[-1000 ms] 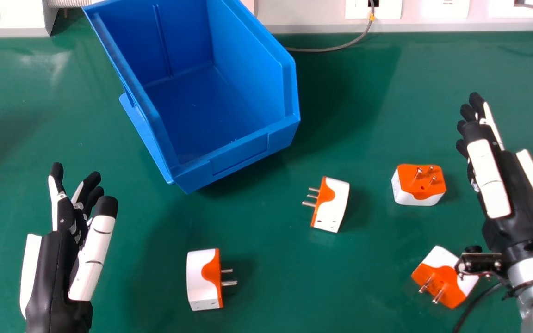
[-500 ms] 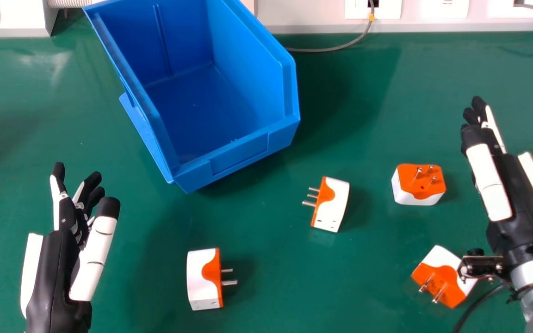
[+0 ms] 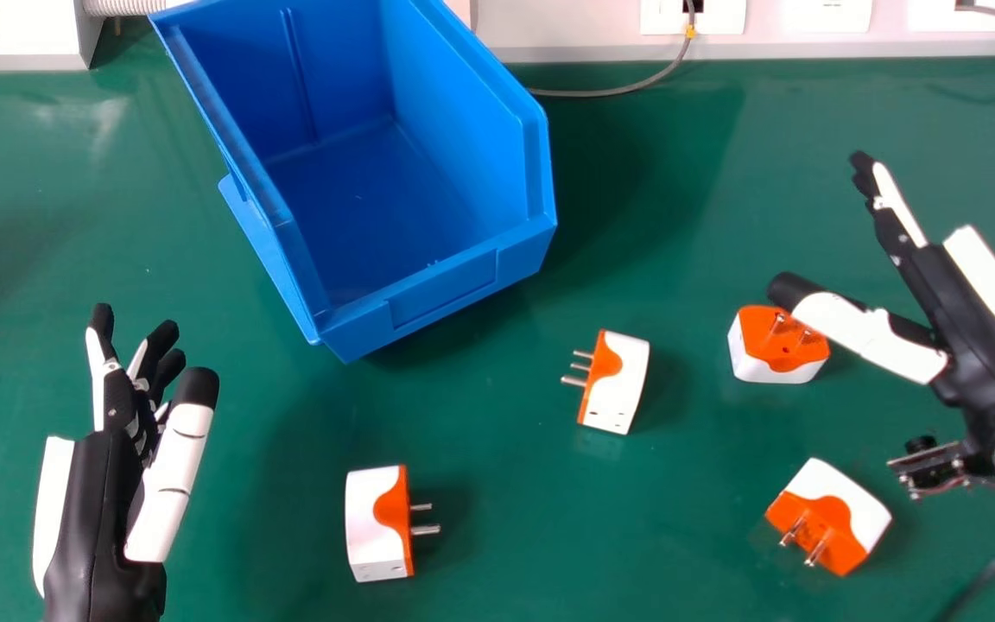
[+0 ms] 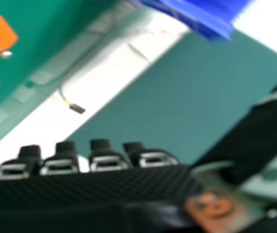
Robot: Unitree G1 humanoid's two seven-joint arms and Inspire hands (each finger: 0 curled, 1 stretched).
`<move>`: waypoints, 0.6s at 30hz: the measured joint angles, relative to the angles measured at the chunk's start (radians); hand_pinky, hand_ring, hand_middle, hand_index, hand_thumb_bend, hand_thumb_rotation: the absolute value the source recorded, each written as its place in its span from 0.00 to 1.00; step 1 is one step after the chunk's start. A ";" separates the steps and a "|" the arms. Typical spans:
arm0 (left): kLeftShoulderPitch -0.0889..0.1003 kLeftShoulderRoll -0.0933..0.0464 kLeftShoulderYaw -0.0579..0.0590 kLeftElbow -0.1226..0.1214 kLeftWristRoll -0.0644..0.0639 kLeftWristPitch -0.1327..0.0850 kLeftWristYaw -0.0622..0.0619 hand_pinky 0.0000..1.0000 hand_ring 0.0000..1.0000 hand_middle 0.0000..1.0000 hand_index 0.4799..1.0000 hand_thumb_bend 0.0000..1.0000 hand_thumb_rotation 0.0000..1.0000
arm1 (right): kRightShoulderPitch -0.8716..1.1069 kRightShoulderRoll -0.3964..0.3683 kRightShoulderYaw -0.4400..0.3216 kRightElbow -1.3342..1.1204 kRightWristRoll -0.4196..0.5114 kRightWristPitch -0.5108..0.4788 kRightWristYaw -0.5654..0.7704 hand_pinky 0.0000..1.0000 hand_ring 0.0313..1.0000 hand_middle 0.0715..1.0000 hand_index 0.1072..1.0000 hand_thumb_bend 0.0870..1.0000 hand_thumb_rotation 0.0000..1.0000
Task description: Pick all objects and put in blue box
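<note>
Plug adapter [image 3: 762, 343] at three o'clock in the head view, likely light and stiff, offers its white sides [image 3: 771, 371] to the spread right hand [image 3: 974, 313].

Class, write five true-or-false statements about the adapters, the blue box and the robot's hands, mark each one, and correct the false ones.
1. Four orange-and-white adapters lie on the green table. True.
2. Two adapters are already in the blue box. False: all four are outside the blue box.
3. In the head view, the thumb of the right hand hides part of one adapter. True.
4. The left hand is gripping an adapter. False: the left hand is open and holds nothing.
5. The adapter nearest the left hand has its pins pointing to the head view's right. True.
</note>
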 measured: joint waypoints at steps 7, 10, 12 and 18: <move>0.013 0.002 0.000 -0.023 0.003 0.024 0.007 0.88 0.94 0.95 0.90 0.68 0.84 | -0.039 -0.033 0.067 0.067 -0.063 -0.001 0.016 0.97 1.00 1.00 1.00 0.60 0.71; 0.012 0.005 0.001 -0.025 0.003 0.032 0.008 0.88 0.94 0.95 0.91 0.67 0.84 | -0.056 -0.044 0.088 0.086 -0.083 -0.004 0.017 0.96 1.00 1.00 1.00 0.61 0.71; 0.012 0.007 0.002 -0.025 0.003 0.042 0.009 0.88 0.94 0.95 0.91 0.66 0.84 | -0.076 -0.053 0.107 0.102 -0.104 -0.010 0.018 0.97 1.00 1.00 1.00 0.62 0.71; 0.009 0.009 0.002 -0.028 0.010 0.057 0.015 0.88 0.94 0.95 0.92 0.64 0.84 | -0.129 -0.097 0.163 0.141 -0.172 -0.026 0.033 0.97 1.00 1.00 1.00 0.62 0.72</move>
